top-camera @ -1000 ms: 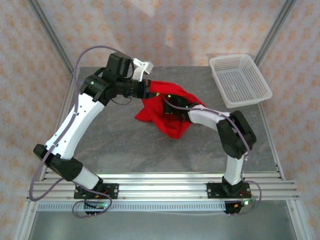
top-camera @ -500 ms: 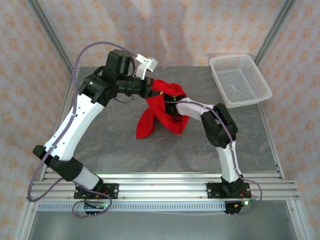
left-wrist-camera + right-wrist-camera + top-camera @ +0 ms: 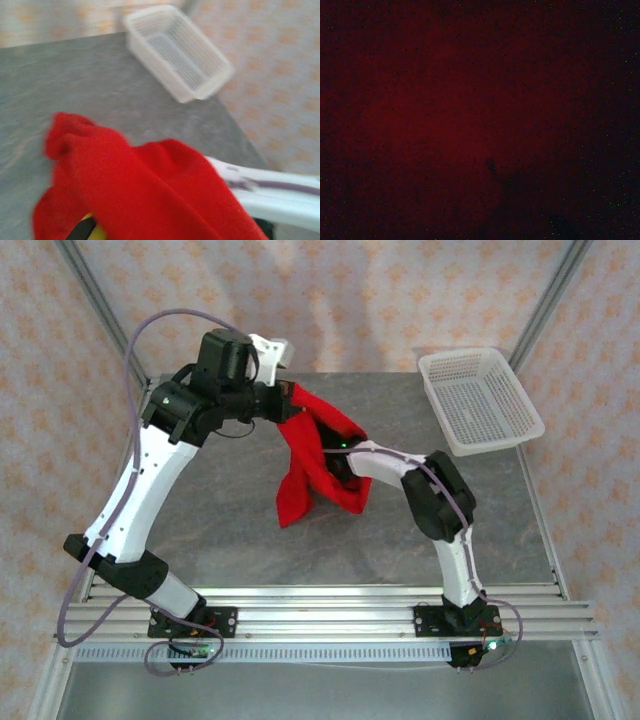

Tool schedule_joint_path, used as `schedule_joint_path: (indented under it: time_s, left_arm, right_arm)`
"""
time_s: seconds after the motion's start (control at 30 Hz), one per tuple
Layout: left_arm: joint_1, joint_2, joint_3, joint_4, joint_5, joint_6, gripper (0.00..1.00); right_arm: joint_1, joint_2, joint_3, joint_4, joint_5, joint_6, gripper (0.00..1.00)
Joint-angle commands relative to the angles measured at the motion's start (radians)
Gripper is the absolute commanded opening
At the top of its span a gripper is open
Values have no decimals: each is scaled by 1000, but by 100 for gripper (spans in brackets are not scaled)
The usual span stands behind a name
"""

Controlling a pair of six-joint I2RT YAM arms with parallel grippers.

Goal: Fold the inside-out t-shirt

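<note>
1 grey tabletop (image 3: 230,510), t-shirt (image 3: 297,490) above; patterned walls (image 3: 400,290).

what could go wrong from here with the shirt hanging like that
One: the t-shirt hangs bunched and twisted from the left end effector, so it may come down crumpled rather than flat.
Two: the right end effector is buried in the fabric and its camera sees nothing but dark red, so it could snag or drag the wrong layer.
</note>
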Motion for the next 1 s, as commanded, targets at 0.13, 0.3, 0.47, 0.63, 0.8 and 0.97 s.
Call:
schedule_joint_path:
  time_s: [0.13,0.3,0.47,0.63,0.8,0.97]
  left_arm:
    - [163,37,-136,-41,-237,-69,0]
    - [182,104,-319,-14,-200,-86,0]
    - [183,171,-489,23,-177,-128,0]
    - [183,194,-587,43,-182,-120,0]
    - [208,110,-682,49,-253,-129,50]
    - [269,-50,-678,38,-244,-117,90]
  right_arm:
    - [11,-453,-299,192,-373,62,0]
    - [10,-662,-301,301,-333,90,0]
    - [-9,-738,-242,443,-319,145,0]
    - [-21,-761,-211,575,-282,195,0]
    - [-55,-797,-203,642,-139,224,0]
    - [-79,-791,-204,614,-165,232,0]
